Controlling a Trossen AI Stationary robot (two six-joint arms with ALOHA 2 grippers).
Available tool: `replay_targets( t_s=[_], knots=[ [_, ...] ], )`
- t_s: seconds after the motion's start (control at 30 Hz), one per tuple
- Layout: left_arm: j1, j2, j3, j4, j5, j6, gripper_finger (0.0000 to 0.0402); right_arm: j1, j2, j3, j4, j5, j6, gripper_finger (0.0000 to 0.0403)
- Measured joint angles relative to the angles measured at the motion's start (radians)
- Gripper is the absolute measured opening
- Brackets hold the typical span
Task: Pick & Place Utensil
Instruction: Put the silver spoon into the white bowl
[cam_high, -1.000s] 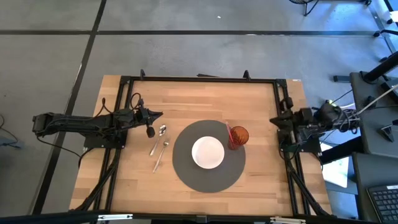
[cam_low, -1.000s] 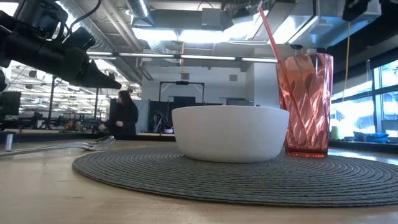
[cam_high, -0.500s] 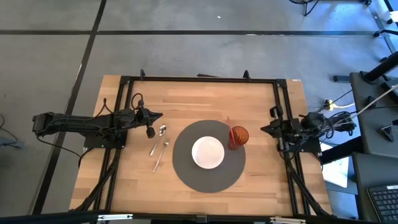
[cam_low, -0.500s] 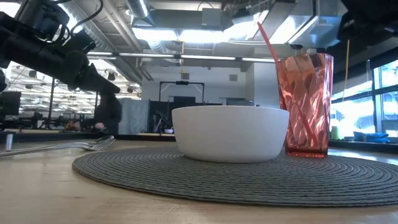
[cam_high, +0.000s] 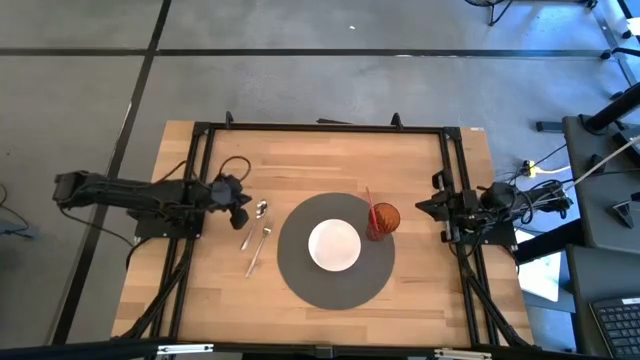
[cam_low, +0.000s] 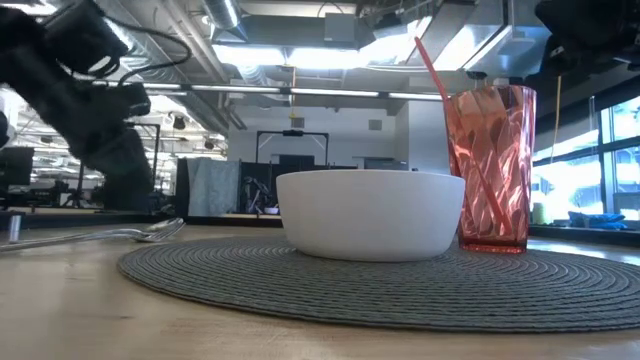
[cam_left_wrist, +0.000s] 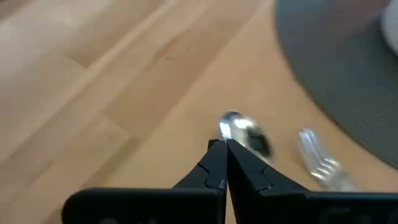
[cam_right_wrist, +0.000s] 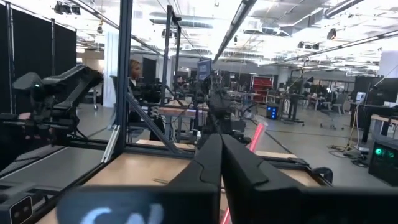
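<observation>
Wooden counter (cam_high: 330, 165) seen from above, with a round grey mat (cam_high: 300, 280) near its middle carrying a white bowl (cam_high: 334, 245) and, at the mat's right rim, a red ribbed tumbler (cam_high: 384, 218) with a pink straw (cam_low: 436, 58). No brand, label or writing can be read on any item. A spoon (cam_high: 256, 217) and a fork (cam_high: 260, 246) lie side by side on the bare wood just off the mat's left rim, toward the counter's left edge, neither lifted. The left hand (cam_high: 243, 206) is clenched with nothing between its fingers; its joined tips point down at the wood just beside the spoon's bowl, and they do not touch it. The right hand (cam_high: 422, 208) is likewise clenched and empty, held above the counter's right edge, well apart from the utensils and pointing toward the tumbler.
</observation>
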Motion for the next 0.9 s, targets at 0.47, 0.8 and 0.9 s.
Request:
replay_targets(
  t_s=[0.47,0.8,0.9],
  knots=[
    [-0.196,0.569,0.417,-0.283,0.014,-0.19,0.0011,0.0,0.0,0.0,0.0,0.0,0.007,0.0008],
    [-0.201,0.722,0.482,-0.296,-0.001,-0.196,0.0072,0.0,0.0,0.0,-0.011,-0.016,0.015,0.002],
    [-0.199,0.743,0.482,-0.33,-0.014,-0.265,0.0096,0.0,0.0,0.001,-0.011,-0.016,0.015,0.0021]
  ],
)
